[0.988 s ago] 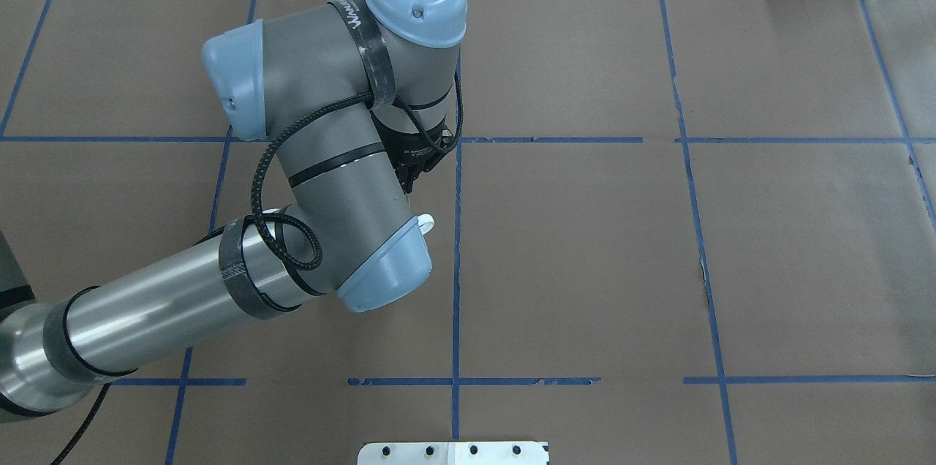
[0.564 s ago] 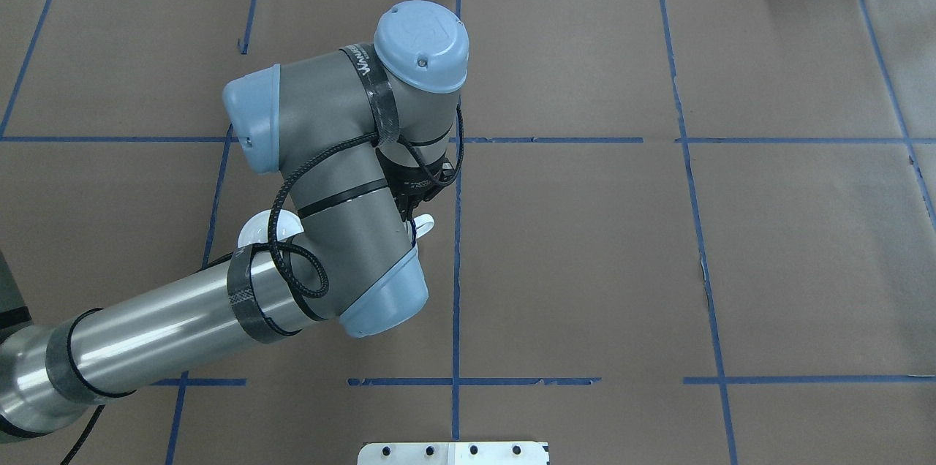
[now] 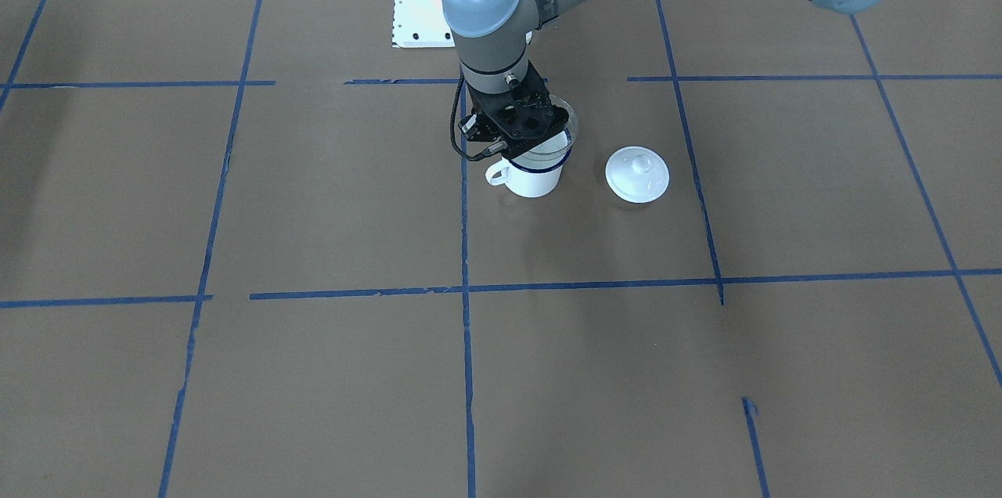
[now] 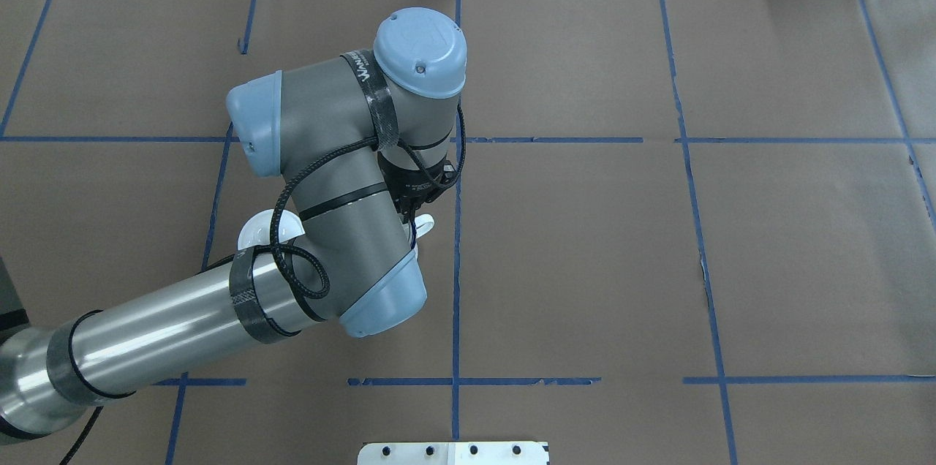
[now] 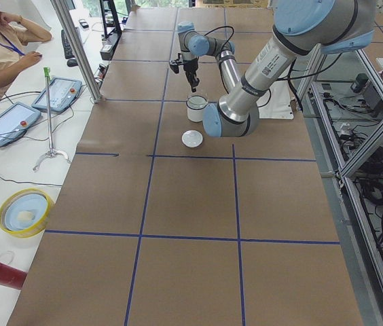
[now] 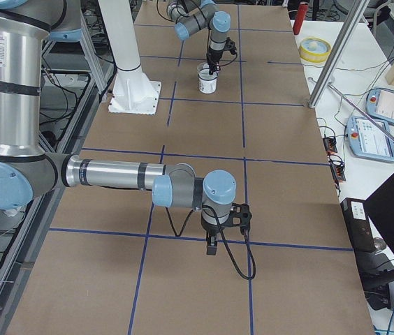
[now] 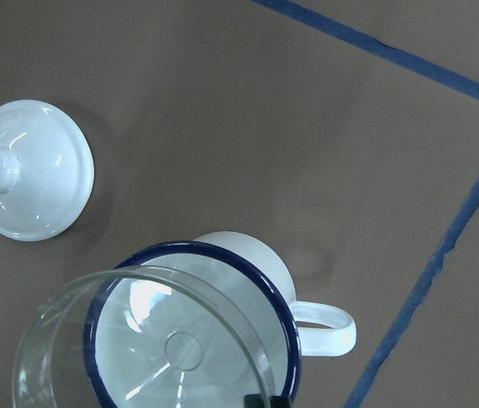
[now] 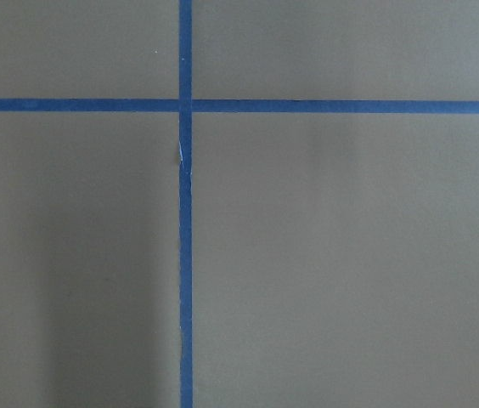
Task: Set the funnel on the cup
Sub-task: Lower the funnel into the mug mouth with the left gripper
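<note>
Left wrist-mounted view: left gripper (image 3: 526, 139) clamps the clear funnel (image 7: 138, 340) by its rim over the enamel mug (image 7: 256, 259), offset away from the handle (image 7: 329, 327). I should centre it, level it, lower slowly, then release.

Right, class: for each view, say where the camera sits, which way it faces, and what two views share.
Front-facing: far side of the table, looking back and down; left arm, left pincer above cup.
Overhead: robot's side, looking forward and down; left arm mostly hides cup.
Exterior left: table's left end; left arm near.
Exterior right: opposite end; right arm near, left far.
Left wrist: down on funnel, cup, lid.
Right wrist: down on blue tape; no body shown.
Shared: front-facing and left wrist both show the lid.
</note>
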Controlling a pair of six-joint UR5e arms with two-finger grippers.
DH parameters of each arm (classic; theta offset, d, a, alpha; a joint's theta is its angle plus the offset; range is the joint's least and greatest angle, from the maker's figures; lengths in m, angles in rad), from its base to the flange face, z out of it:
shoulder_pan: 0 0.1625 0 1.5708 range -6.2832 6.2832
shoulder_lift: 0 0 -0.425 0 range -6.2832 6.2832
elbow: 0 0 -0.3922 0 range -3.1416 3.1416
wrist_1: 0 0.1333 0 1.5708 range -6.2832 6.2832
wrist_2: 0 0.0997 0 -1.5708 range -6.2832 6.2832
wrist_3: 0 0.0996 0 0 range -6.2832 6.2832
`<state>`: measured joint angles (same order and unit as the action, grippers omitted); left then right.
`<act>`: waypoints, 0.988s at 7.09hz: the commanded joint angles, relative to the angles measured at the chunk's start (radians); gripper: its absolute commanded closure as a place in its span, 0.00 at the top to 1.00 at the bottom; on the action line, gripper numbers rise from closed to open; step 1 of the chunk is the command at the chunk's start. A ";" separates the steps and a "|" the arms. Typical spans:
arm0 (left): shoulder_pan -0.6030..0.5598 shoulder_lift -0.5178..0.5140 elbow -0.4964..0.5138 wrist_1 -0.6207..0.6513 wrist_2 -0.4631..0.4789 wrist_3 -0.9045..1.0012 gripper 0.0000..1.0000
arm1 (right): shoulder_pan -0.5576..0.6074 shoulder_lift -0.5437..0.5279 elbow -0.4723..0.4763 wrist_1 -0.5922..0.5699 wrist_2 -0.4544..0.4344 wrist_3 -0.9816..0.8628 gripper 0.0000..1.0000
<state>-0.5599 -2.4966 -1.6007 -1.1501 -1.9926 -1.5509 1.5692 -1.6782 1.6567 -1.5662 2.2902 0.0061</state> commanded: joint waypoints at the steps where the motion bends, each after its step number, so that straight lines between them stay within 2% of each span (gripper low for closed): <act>1: 0.000 0.001 0.016 -0.020 0.000 0.000 0.00 | 0.000 0.000 0.000 0.000 0.000 0.000 1.00; 5: 0.000 0.001 0.027 -0.027 0.000 -0.003 0.00 | 0.000 0.000 0.000 0.000 0.000 0.000 1.00; 6: 0.000 0.002 0.031 -0.027 0.000 -0.005 0.09 | 0.000 0.000 0.000 0.000 0.000 0.000 1.00; 7: 0.000 0.002 0.030 -0.027 0.003 -0.005 0.99 | 0.000 0.000 0.000 0.000 0.000 0.000 1.00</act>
<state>-0.5599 -2.4948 -1.5716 -1.1766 -1.9920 -1.5547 1.5693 -1.6782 1.6567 -1.5662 2.2903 0.0061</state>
